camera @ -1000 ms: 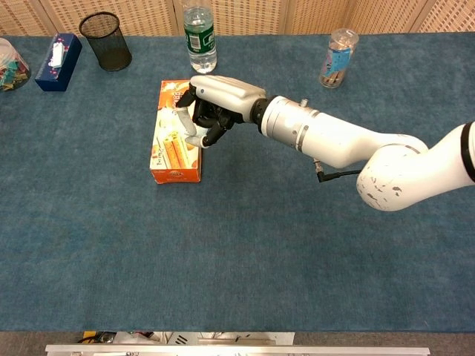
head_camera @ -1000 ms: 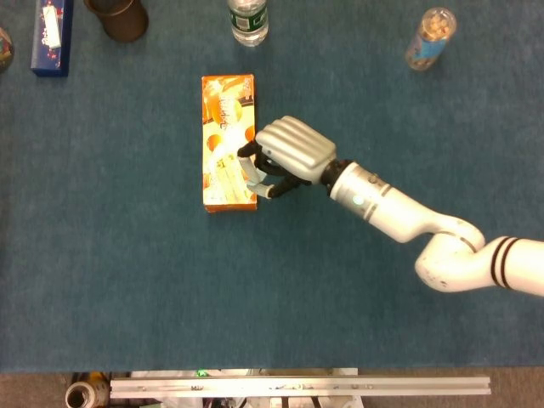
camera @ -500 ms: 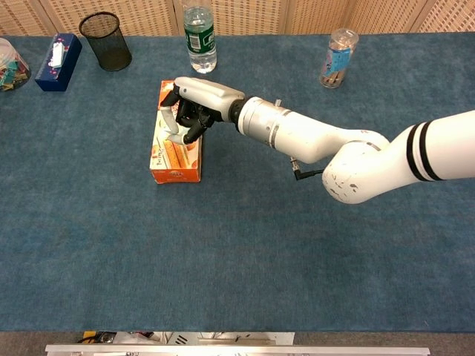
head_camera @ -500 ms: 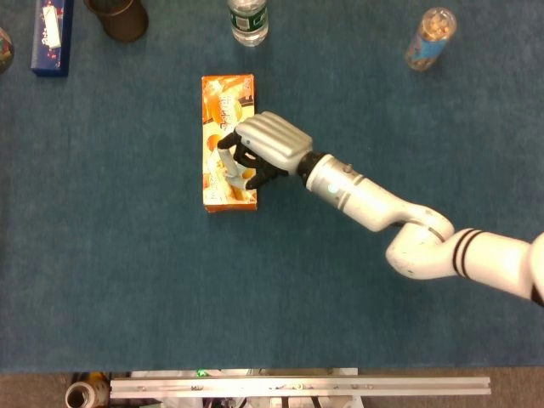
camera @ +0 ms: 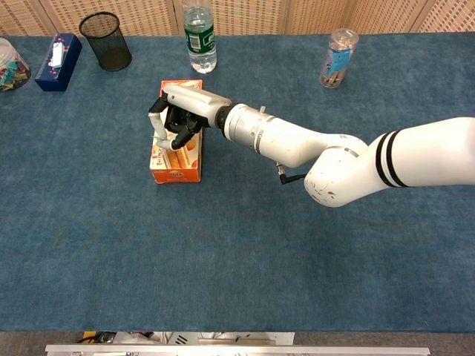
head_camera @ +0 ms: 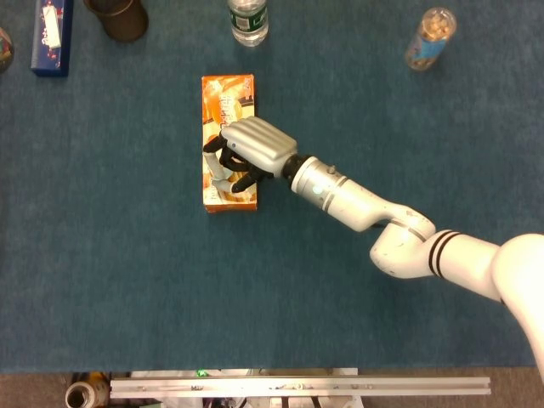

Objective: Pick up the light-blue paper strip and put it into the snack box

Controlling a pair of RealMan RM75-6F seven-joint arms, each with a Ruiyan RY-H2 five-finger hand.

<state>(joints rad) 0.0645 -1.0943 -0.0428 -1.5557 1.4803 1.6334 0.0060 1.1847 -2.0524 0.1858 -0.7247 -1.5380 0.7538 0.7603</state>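
Observation:
The orange snack box [head_camera: 228, 100] [camera: 176, 167] lies flat on the blue cloth, left of centre. My right hand [head_camera: 255, 148] [camera: 187, 104] hovers over the middle of the box, its silver back up and its dark fingers curled down. It pinches a pale, light-blue paper strip [head_camera: 219, 182] [camera: 158, 131] that hangs over the left part of the box top. I cannot tell whether the strip touches the box. My left hand shows in neither view.
Along the far edge stand a water bottle [head_camera: 247, 19] [camera: 199, 31], a black mesh cup [camera: 105, 41], a dark blue box [head_camera: 51, 34] [camera: 58, 52] and a clear jar [head_camera: 429, 38] [camera: 338, 58]. A metal rail [head_camera: 297, 387] runs along the near edge.
My right hand has moved left with the strip, from beside the box's right edge to over its middle. The box has stayed put.

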